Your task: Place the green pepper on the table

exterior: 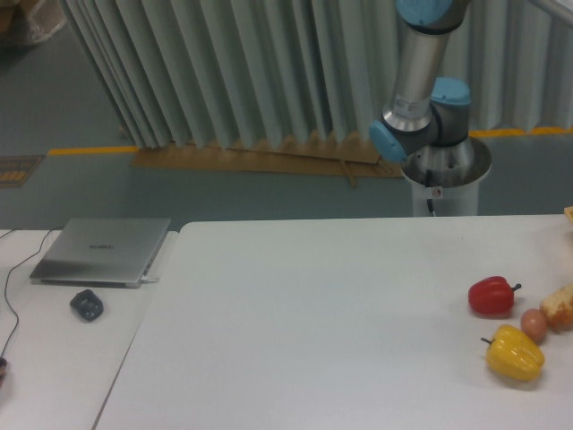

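Searching the desk [313,305] turns up no green pepper: only a red pepper [491,296] and, nearer the camera from it, a yellow pepper [515,353]. Placement looks undone. Arm [416,67] rises behind; jaws out of frame, state unknowable
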Controlling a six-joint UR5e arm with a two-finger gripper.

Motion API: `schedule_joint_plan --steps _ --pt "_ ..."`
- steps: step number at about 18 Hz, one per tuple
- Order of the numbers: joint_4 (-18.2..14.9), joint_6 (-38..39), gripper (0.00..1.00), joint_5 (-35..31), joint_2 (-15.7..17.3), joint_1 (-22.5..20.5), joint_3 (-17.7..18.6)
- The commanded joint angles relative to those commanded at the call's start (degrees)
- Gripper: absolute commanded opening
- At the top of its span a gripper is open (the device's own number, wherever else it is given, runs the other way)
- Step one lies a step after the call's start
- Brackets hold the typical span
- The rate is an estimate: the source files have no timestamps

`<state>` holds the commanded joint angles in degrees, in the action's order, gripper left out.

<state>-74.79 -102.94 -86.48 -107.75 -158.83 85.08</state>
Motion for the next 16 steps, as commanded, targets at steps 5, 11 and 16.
schedule_joint_plan --steps 5,11,16 --pt "0.4 6.5 0.41 1.8 -0.1 3.9 0.0" --pt "3.9 11.2 0.41 3.2 -1.7 7.2 0.1" --pt "7.3 15.0 0.41 3.7 -3.6 9.1 0.0"
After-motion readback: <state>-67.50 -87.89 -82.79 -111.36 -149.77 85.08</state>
